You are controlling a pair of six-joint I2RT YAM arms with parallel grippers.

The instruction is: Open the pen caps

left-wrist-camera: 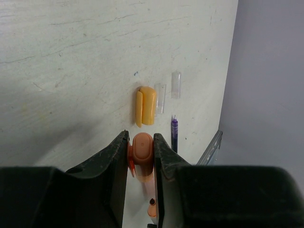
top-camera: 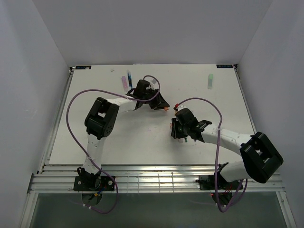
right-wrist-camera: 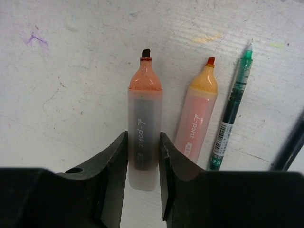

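Observation:
My left gripper (left-wrist-camera: 141, 137) is shut on an orange pen cap (left-wrist-camera: 142, 149), held just above the table. Below it, between the fingers, the tip of an orange marker (left-wrist-camera: 152, 208) shows. A yellow cap (left-wrist-camera: 146, 105) lies ahead, beside two clear caps (left-wrist-camera: 160, 98) and a slim purple-blue pen (left-wrist-camera: 174, 135). My right gripper (right-wrist-camera: 143, 137) is shut on the body of the uncapped orange marker (right-wrist-camera: 145, 104). Beside it lie an uncapped yellow-orange marker (right-wrist-camera: 199, 114) and a thin green pen (right-wrist-camera: 232, 109). In the top view both grippers, left (top-camera: 164, 107) and right (top-camera: 175, 129), sit mid-table.
A pink marker (top-camera: 124, 81) and a blue pen (top-camera: 129, 78) lie at the back left. A mint green marker (top-camera: 210, 80) lies at the back right. A dark pen (right-wrist-camera: 290, 142) lies at the right edge of the right wrist view. White walls enclose the table (top-camera: 142, 142).

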